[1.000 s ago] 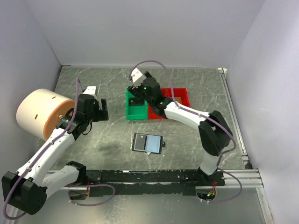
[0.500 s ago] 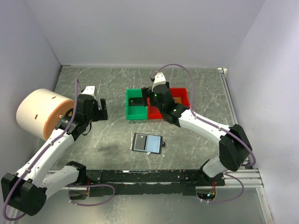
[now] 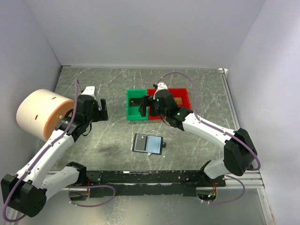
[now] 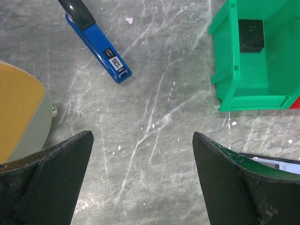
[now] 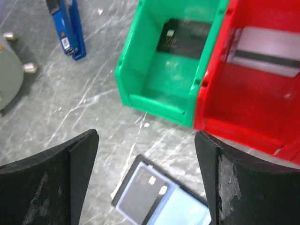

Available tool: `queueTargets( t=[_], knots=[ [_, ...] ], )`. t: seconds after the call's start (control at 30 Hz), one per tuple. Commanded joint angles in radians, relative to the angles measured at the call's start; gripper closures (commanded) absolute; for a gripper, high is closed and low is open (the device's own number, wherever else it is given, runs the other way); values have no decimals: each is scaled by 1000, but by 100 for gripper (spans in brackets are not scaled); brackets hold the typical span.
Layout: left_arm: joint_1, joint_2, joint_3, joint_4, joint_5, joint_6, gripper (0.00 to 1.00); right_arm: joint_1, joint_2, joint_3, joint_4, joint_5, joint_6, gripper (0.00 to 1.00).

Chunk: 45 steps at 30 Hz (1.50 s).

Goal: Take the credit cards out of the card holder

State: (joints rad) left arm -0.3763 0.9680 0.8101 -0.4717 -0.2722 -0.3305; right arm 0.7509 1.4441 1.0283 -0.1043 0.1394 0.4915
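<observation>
**Item 1, nearest: card holder** (image 3: 148,144). We record it lying open and flat on the table (image 3: 117,136), a little beyond the arms' bases and close to the midline. Its long axis runs left to right, slightly skewed. The left sleeve holds a dark card (image 5: 140,185) with a small chip. The right sleeve looks pale blue, and we cannot tell whether it holds anything.

**Item 2: left gripper** (image 4: 141,136). We log the jaws as spread wide with nothing between them, over bare table. It sits well to the left of the holder, beside a round drum (image 3: 40,112).

**Item 3: right gripper** (image 5: 146,136). Here too the jaws are spread wide with nothing in them, above the near walls where the two bins meet. In its own view the holder sits at the bottom, between the fingers, so it lies toward the bases from the fingertips. We judge this arm the nearer one. It would need to draw back toward the near edge and come down, keeping off the green lip.

**Item 4: green bin** (image 5: 136,75), holding a black card (image 5: 185,37).

**Item 5: red bin** (image 5: 262,112), touching the green one on its right and holding a silvery card (image 5: 265,51) with a dark stripe.

**Item 6: blue and black stick-shaped object** (image 4: 96,44), far left and well apart from the holder.

**Room.** We note bare table on every side of the holder. The bins are the closest obstacle on its far side, and the walls stand well off.
</observation>
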Motion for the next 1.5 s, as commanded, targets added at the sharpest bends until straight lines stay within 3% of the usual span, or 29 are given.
queueTargets(
  t=[0.0, 0.17, 0.53, 0.73, 0.97, 1.13, 1.47],
  knots=[
    [10, 2, 17, 6, -28, -2, 1, -1, -23, -56, 11, -149, 148, 16],
    [10, -13, 16, 3, -41, -4, 1, 20, -7, -87, 12, -161, 217, 20],
    [14, -20, 20, -5, -53, -8, 2, 158, 6, -52, -207, 158, 329, 33],
    [14, -29, 15, -4, -68, -10, 2, 239, 23, -88, -254, 231, 465, 39],
    [16, -19, 15, -1, -49, -4, 4, 251, 16, -203, -103, 83, 488, 52],
    [17, -9, 18, 0, -41, -2, 4, 251, 71, -211, -46, -5, 475, 54],
    [16, 26, 10, 21, 61, 17, 7, 224, 128, -271, -31, -24, 495, 56]
  ],
)
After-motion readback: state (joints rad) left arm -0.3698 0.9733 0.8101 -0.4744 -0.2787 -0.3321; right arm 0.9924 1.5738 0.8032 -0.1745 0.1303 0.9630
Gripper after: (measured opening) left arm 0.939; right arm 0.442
